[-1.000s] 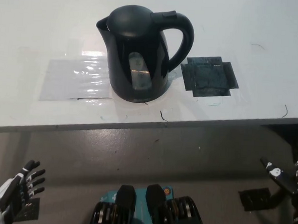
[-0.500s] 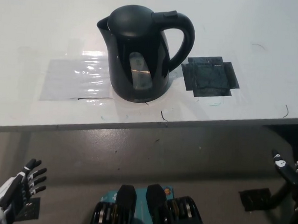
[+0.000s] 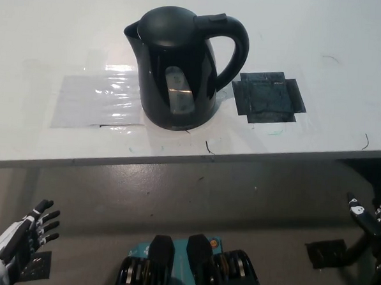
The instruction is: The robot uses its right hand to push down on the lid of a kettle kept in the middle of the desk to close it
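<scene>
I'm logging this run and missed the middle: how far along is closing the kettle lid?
The lid of the kettle looks down already. Nothing is in hand: the right hand is low by the desk edge, clear of the kettle, and the left hand rests open at lower left. Nothing visibly remains.

Lab-like test space; white desk [image 3: 349, 36] patched with tape squares [image 3: 268, 98]; concrete floor [image 3: 175, 199].
</scene>
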